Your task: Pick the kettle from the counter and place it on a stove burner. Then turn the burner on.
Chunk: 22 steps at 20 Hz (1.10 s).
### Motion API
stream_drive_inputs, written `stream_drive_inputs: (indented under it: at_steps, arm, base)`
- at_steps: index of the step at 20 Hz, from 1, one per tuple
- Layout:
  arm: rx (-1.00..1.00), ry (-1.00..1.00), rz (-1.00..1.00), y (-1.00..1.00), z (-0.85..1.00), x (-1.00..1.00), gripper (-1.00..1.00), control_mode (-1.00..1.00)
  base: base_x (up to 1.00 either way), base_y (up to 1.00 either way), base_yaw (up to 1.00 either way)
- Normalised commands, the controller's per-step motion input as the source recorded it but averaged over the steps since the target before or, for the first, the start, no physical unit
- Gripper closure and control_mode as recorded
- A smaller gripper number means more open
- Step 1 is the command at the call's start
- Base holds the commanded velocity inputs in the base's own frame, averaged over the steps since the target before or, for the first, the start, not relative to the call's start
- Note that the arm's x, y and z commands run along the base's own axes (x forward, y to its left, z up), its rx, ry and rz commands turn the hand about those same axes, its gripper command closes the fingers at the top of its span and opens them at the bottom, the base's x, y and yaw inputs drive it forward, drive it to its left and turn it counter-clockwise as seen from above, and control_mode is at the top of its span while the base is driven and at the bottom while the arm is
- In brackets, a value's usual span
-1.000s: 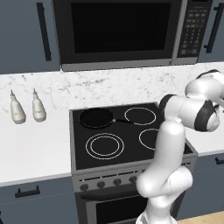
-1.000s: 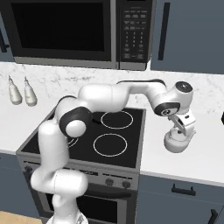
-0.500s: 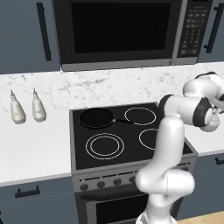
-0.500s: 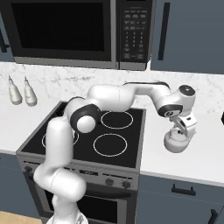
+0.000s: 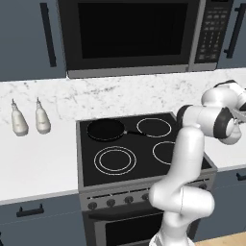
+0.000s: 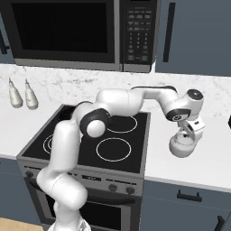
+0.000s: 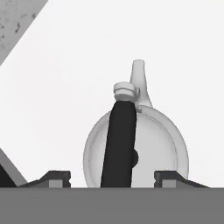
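The kettle [image 6: 182,145] is small, round and pale, with a dark handle across its top; it stands on the counter [image 6: 198,167], right of the stove [image 6: 115,149]. On the far left, 2 bottles [image 6: 21,95]; a black pan [image 5: 106,129] covers 1 back burner. The gripper [image 7: 112,177] stands over the kettle, fingers apart on both sides of the handle, narrower than 1 second ago.

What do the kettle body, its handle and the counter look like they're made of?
Kettle: pale silver-white with a soft sheen, likely brushed metal or enamel. Its handle: matte black, probably plastic. Counter: plain, smooth white, perhaps stone; being rendered, it could be laminate.
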Motion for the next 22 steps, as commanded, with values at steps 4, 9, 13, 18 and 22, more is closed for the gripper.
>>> stream_drive_inputs:
  at_steps: [4,9,13,18,22]
  arm:
    - [0.0,0.0,0.0,0.0,0.0,0.0,1.0,-1.0]
    - [0.0,0.0,0.0,0.0,0.0,0.0,1.0,-1.0]
    - [0.0,-0.07,0.0,0.0,0.0,-0.14,1.0,-1.0]
    - [0.0,-0.23,0.0,0.26,0.13,-0.57,1.0,-1.0]
    - [0.0,-0.28,0.0,0.68,0.26,-0.56,1.0,-1.0]
  base:
    - [0.0,0.0,0.0]
    - [0.0,0.0,0.0]
    - [0.0,0.0,0.0]
    - [0.0,0.0,0.0]
    - [0.0,0.0,0.0]
